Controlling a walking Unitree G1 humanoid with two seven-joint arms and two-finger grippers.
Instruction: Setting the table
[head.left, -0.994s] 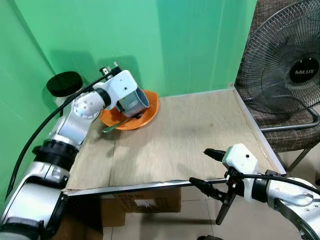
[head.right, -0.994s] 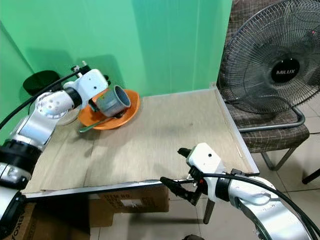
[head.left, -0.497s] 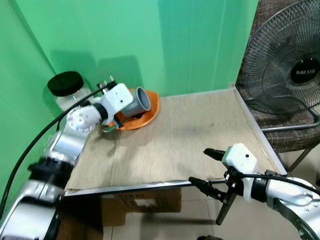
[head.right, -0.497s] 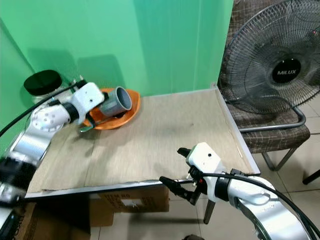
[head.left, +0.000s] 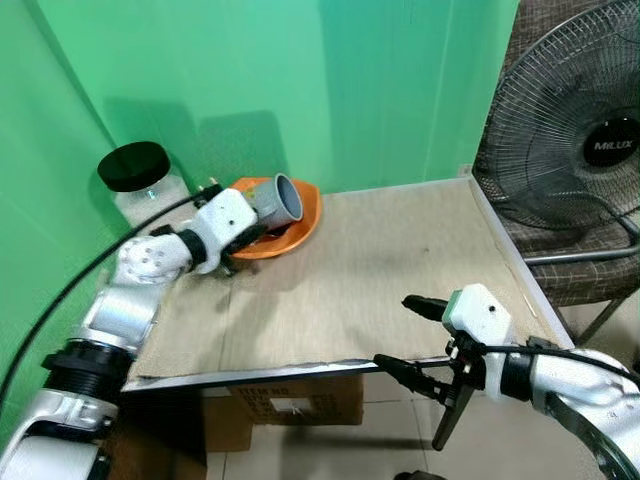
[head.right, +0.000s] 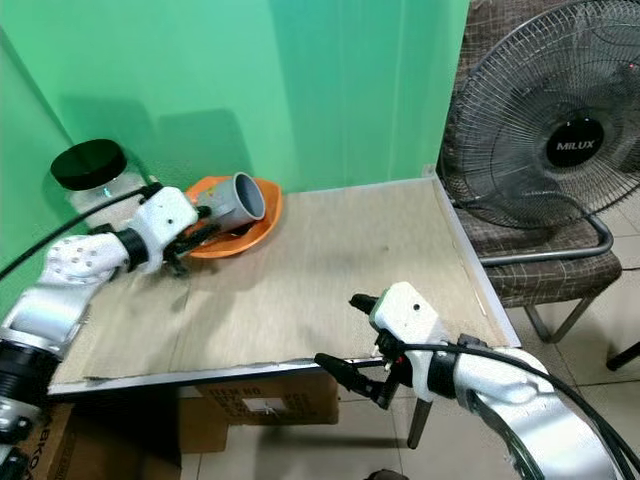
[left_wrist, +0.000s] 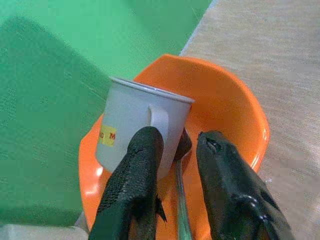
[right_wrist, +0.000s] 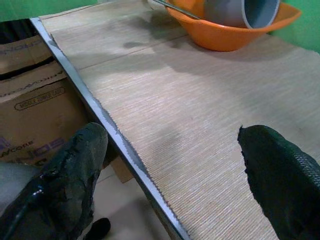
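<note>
- The right hand (head.left: 412, 335) is hanging spread and empty off the surface's (head.left: 380, 270) near edge.
- The left hand (left_wrist: 175, 165) is hovering unclenched above the spoon (left_wrist: 179, 200).
- The mug (head.left: 277, 199) is lying tilted in the orange bowl (head.left: 300, 215) at the far corner; it's probably light, rigid and slick, so its handle looks best.

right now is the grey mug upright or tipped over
Tipped. The grey mug lies on its side in the orange bowl, its open mouth facing sideways.
</note>
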